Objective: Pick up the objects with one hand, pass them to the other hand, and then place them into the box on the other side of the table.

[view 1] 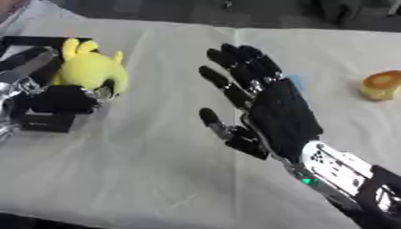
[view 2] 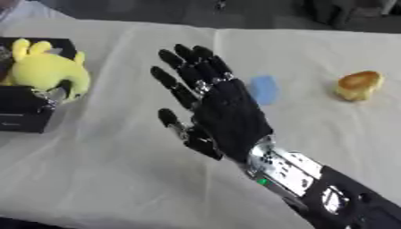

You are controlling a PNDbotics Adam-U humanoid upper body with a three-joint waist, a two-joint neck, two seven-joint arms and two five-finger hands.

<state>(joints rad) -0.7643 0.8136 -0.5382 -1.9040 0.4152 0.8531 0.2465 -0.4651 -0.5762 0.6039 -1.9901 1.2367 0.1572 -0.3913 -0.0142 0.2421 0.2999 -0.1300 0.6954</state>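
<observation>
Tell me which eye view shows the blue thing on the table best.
The right eye view: the blue thing lies in the open beside the right hand. In the left eye view that hand hides it, leaving only a sliver at the hand's edge.

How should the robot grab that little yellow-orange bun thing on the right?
Probably from above, fingers closing across the bun's rounded sides. It sits alone on the white table, so nothing blocks it, and the open right hand is the nearer one.

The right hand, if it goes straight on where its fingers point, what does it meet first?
Probably nothing: the open right hand points up-left toward the far table edge, over bare cloth. The yellow toy and the box lie well off to its left; depth is unclear.
</observation>
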